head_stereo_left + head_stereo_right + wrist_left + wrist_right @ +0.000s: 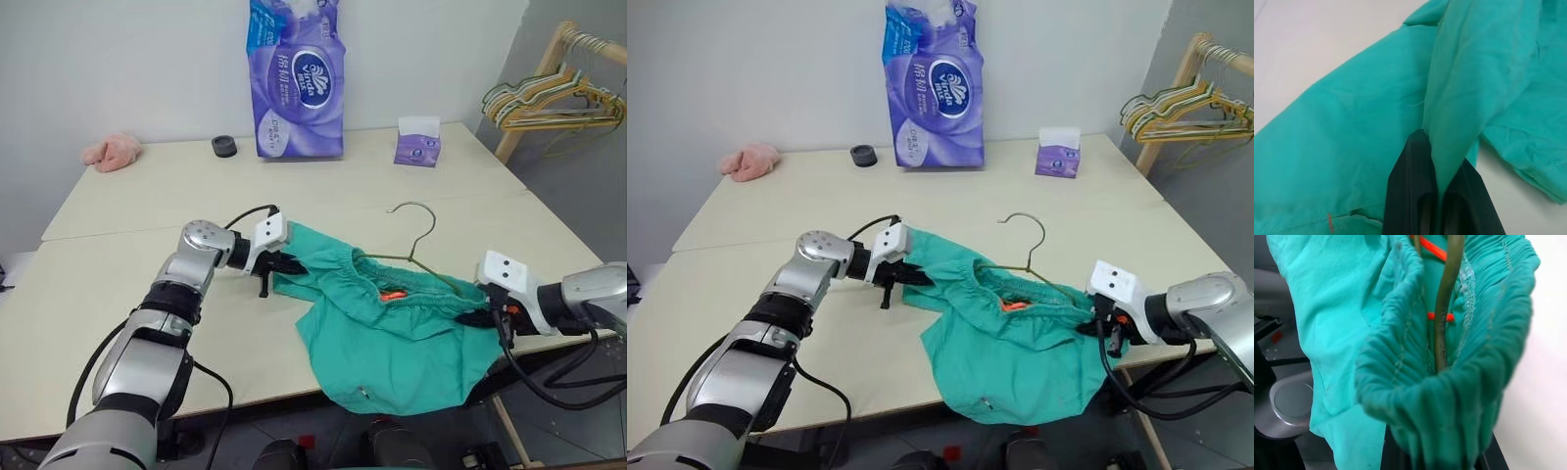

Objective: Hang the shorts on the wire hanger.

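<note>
The teal-green shorts (392, 338) lie at the table's front edge, one leg drooping over it. The wire hanger (419, 227) lies on the table with its hook up, and its lower frame runs inside the gathered waistband (1415, 382). An orange tag (393, 294) shows inside. My left gripper (291, 264) is shut on the shorts' left edge, with a fold of fabric pinched between the black fingers (1410, 196). My right gripper (483, 316) is shut on the waistband's right end. There the hanger wire (1442, 318) dips into the bunched cloth, which hides whether the wire is pinched too.
At the back of the table (137, 264) stand a purple tissue pack (294, 88), a small tissue box (418, 143), a black roll (224, 147) and a pink cloth lump (111, 152). A wooden rack (534, 93) with several hangers stands at the right.
</note>
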